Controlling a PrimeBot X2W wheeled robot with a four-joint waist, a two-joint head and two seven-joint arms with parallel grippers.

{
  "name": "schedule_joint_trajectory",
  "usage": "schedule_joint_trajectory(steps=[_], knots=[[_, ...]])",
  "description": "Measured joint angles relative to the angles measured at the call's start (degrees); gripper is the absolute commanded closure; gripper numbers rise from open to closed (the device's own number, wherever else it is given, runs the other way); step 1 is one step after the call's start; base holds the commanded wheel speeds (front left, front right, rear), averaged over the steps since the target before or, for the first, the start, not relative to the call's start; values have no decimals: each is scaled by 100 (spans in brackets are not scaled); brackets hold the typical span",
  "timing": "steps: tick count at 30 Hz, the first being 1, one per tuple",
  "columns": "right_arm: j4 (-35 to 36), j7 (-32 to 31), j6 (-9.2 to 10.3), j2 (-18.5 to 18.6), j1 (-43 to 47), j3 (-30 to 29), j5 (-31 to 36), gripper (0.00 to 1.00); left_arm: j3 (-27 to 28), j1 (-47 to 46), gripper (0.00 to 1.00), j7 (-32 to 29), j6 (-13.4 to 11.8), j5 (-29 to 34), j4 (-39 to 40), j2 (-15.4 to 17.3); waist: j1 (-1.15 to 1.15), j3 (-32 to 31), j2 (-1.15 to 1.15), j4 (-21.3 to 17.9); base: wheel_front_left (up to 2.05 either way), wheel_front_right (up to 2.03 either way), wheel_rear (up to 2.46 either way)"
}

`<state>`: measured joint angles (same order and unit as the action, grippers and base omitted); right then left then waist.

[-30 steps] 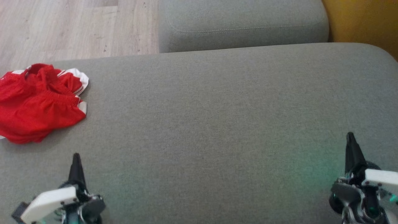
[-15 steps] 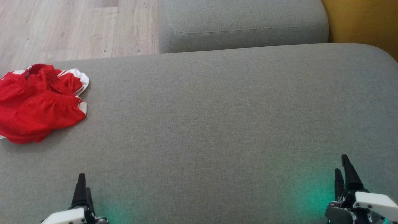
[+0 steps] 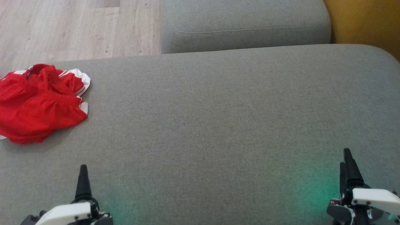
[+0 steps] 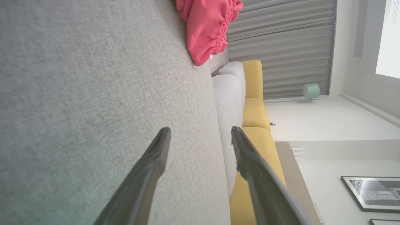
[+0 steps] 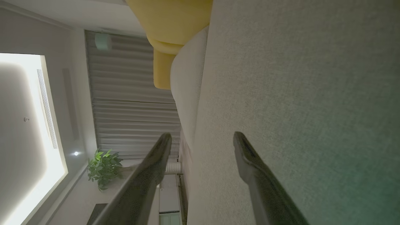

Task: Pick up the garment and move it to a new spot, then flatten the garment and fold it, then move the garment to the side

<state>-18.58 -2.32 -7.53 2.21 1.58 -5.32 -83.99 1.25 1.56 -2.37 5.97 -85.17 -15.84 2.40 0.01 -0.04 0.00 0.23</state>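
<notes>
The garment (image 3: pixel 39 103), red shorts with white trim, lies crumpled at the far left of the grey cushion (image 3: pixel 218 109). The left wrist view shows the garment (image 4: pixel 207 28) far ahead of the fingers, at the top. My left gripper (image 3: pixel 83 181) stands open near the front left edge, well short of the shorts, with nothing between its fingers (image 4: pixel 156 156). My right gripper (image 3: pixel 347 164) is open at the front right, far from the garment, its fingers (image 5: pixel 247 156) empty above the cushion.
A second grey cushion (image 3: pixel 243 25) sits behind the main one. A yellow seat (image 3: pixel 365 22) is at the back right. Wooden floor (image 3: pixel 75 28) lies beyond the cushion's back left edge.
Both grippers went from shut to open. Both drew back toward the front edge, then came slightly forward again. The garment has not moved.
</notes>
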Motion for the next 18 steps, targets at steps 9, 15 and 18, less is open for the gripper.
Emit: schedule_joint_trajectory(steps=[9,15,18], knots=[[237,141,0,0,0,211,853,0,-192,0,0,144,-93,780,186,0,0,1,0,16,0,0,0],[350,244,0,0,0,326,1417,0,-330,0,0,214,-149,1284,307,0,0,3,0,31,0,0,0],[371,292,0,0,1,343,1696,0,-356,0,0,303,-194,1512,330,1,0,2,0,43,0,0,0]])
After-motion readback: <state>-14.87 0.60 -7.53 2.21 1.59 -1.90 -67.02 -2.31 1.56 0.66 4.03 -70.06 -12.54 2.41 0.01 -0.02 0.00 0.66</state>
